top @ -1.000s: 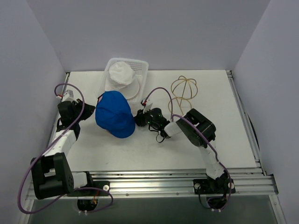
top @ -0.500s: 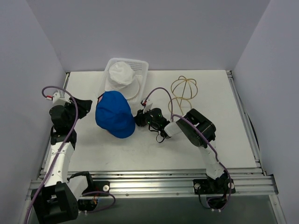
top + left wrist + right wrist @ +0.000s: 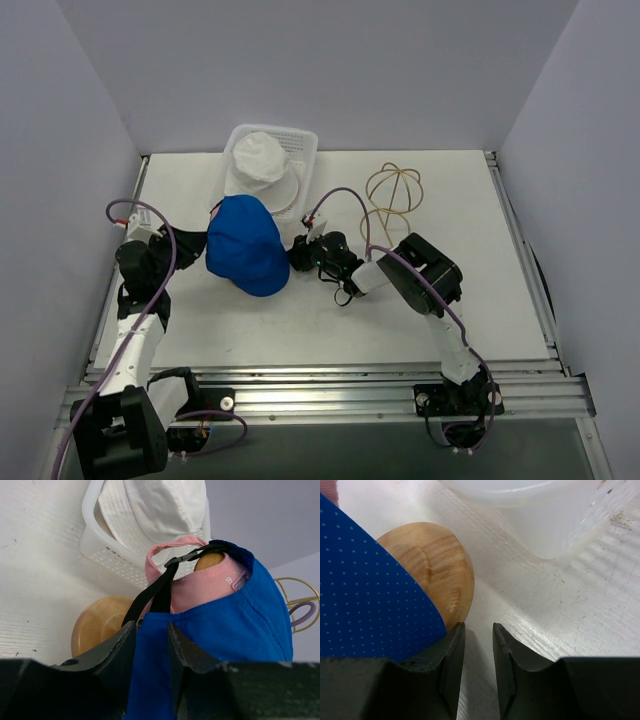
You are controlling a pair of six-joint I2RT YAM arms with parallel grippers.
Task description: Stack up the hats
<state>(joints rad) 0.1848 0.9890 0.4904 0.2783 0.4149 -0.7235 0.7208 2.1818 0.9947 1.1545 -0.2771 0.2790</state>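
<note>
A royal blue cap sits over a pink cap on a round wooden stand at mid-table. An off-white floppy hat lies in the white mesh basket behind them. My left gripper is at the blue cap's left edge, jaws open, with blue fabric showing in the gap. At the cap's right side my right gripper stands low over the table. Its jaws are narrowly open on nothing, the left finger beside the stand's base.
A gold wire dome frame stands at the back right. The basket wall is just beyond the right gripper. Grey walls close in the table on three sides.
My left gripper opened, swung away to the left, then came back in against the blue cap's left edge. The right arm and the hats have stayed put.
</note>
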